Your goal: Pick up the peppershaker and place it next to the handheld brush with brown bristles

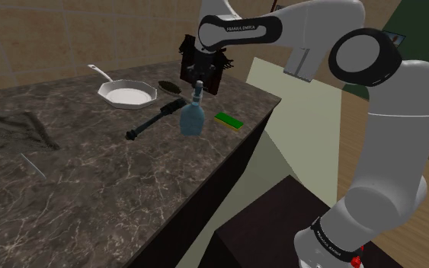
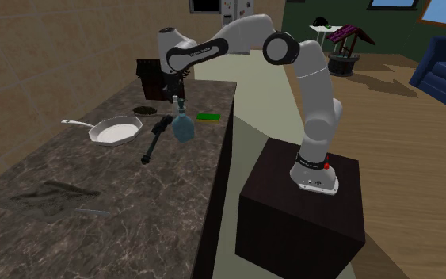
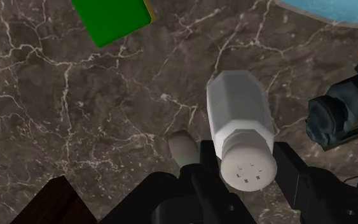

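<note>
Between the jaws of the gripper (image 3: pixel 247 173), a faceted pale-grey peppershaker (image 3: pixel 240 114) with a perforated round cap is clasped.

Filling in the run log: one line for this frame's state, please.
gripper: shut on pepper shaker | where: over marble counter | brush: lying between white pan and dark box | placed: not yet

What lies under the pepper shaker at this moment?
Dark marble countertop shows all around the white shaker, which the pincer clasps. The patch right beneath is covered by the shaker, so contact cannot be judged.
</note>
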`<state>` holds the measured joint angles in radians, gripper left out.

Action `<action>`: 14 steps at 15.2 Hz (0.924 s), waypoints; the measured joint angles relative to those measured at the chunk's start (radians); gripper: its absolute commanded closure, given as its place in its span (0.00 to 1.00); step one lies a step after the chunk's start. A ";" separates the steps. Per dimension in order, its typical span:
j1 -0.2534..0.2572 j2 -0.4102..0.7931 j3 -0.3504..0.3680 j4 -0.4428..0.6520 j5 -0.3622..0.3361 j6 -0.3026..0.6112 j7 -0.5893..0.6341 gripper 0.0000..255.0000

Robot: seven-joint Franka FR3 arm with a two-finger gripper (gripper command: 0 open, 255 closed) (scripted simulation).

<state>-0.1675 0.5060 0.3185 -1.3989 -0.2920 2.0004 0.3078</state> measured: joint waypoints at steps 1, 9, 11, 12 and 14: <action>-0.002 0.002 -0.001 -0.012 -0.002 0.013 0.001 1.00; -0.003 0.029 -0.009 -0.076 -0.018 0.102 0.020 1.00; -0.002 0.040 -0.013 -0.087 -0.023 0.124 0.025 1.00; -0.001 0.044 -0.013 -0.089 -0.025 0.130 0.028 1.00; -0.001 0.044 -0.014 -0.096 -0.026 0.136 0.029 1.00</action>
<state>-0.1685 0.5502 0.3049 -1.4946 -0.3183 2.1366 0.3372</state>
